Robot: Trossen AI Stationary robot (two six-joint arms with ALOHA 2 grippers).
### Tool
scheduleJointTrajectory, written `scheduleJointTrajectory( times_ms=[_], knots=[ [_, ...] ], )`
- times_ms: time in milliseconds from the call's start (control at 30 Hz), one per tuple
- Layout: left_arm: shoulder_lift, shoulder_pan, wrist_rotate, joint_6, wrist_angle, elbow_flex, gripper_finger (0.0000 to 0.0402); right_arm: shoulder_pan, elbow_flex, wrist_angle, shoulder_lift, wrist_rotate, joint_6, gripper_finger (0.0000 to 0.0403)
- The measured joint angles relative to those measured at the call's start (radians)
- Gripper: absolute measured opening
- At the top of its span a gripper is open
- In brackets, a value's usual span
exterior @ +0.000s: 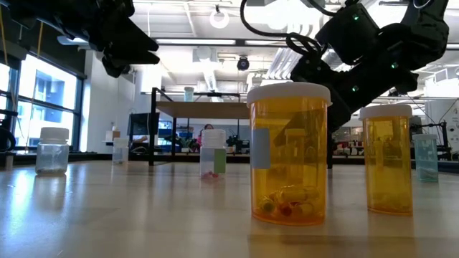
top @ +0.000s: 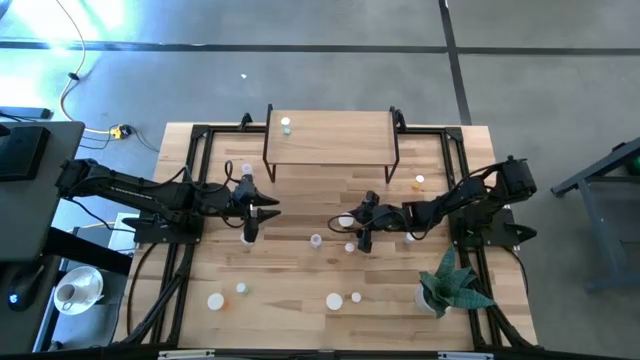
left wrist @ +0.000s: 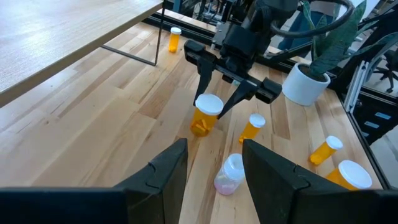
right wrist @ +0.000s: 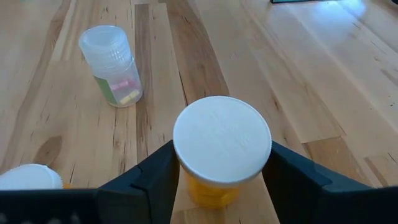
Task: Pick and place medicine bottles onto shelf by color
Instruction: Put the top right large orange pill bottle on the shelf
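Note:
My right gripper [top: 353, 222] is at an upright orange bottle with a white cap [right wrist: 222, 140], which stands on the table in front of the shelf [top: 330, 140]. One finger is on each side of it, as the left wrist view [left wrist: 208, 115] also shows. My left gripper [top: 253, 213] is open and empty left of centre. A whitish bottle [left wrist: 229, 174] stands just beyond its fingers. One pale bottle [top: 286, 124] stands on the shelf's left end. Other bottles stand scattered on the table. My right gripper's fingers [right wrist: 155, 174] stand close on both sides of the orange bottle's body, just under the cap [right wrist: 186, 180]. I cannot tell whether they touch it. They slant down from the table's right. The bottle stands upright on the table.
A potted plant [top: 445, 285] stands at the near right. Several bottles stand along the near edge [top: 333, 300], and two orange ones are near my right gripper [left wrist: 252, 127]. An orange bottle [top: 418, 181] stands by the shelf's right legs. Black frame rails [top: 195, 180] run along the table's sides.

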Motion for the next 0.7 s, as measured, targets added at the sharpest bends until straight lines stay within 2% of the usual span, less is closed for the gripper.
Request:
scheduleJointTrajectory(
  times_ms=[200,467,700],
  knots=[
    [0.0,0.0,0.0,0.0,0.0,0.0,0.0145,0.0,0.0,0.01,-0.103,0.011,-0.048,0.0199],
    [0.0,0.0,0.0,0.0,0.0,0.0,0.0145,-0.044,0.0,0.002,-0.336,0.129,-0.134,0.0199],
    [0.0,0.0,0.0,0.005,0.0,0.0,0.0145,-0.167,0.001,0.004,-0.537,0.276,-0.245,0.0199]
  ],
)
